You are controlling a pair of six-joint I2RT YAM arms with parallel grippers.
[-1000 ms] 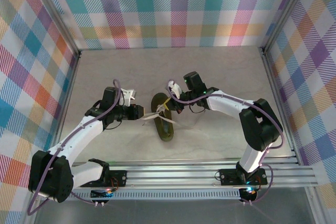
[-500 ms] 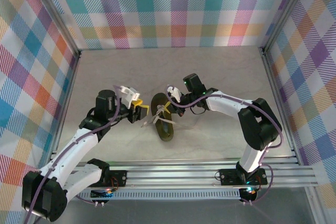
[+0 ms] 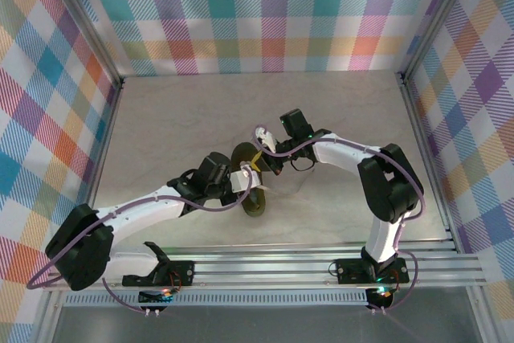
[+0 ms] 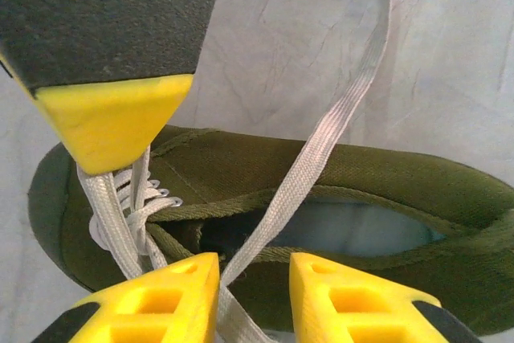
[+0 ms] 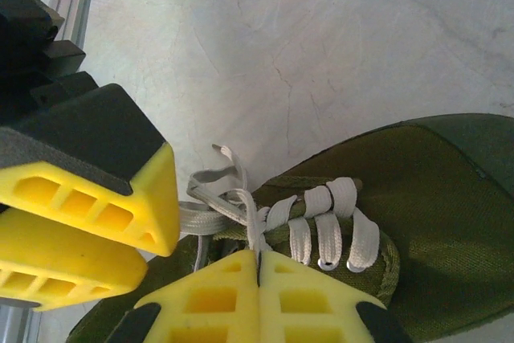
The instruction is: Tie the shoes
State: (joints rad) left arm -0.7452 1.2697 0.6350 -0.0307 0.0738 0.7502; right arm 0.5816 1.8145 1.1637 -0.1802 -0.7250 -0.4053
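Top external view puts your left gripper (image 3: 243, 180) against the left flank of the shoe, near its middle. On the left wrist camera its jaws stand apart, released, with the long flat lace (image 4: 321, 142) running up between them from the shoe's near edge. Nothing is pinched there. I judge the gap is kept so you can close on that strand once it sits squarely between the pads.

The olive-green shoe (image 3: 255, 201) lies on its sole on the pale tabletop (image 3: 345, 118), slanted between the two grippers — within reach of both.

Just right of the shoe's laced part, your right gripper (image 3: 269, 163) is clenched. The right wrist camera shows its yellow fingertips pressed together on a short strand (image 5: 250, 216) that rises from the lace crossing beside the eyelets. It looks placed to anchor that crossing so the laces don't slacken while the left side takes its strand. The knot itself is not yet formed — only loose crossings show over the tongue.
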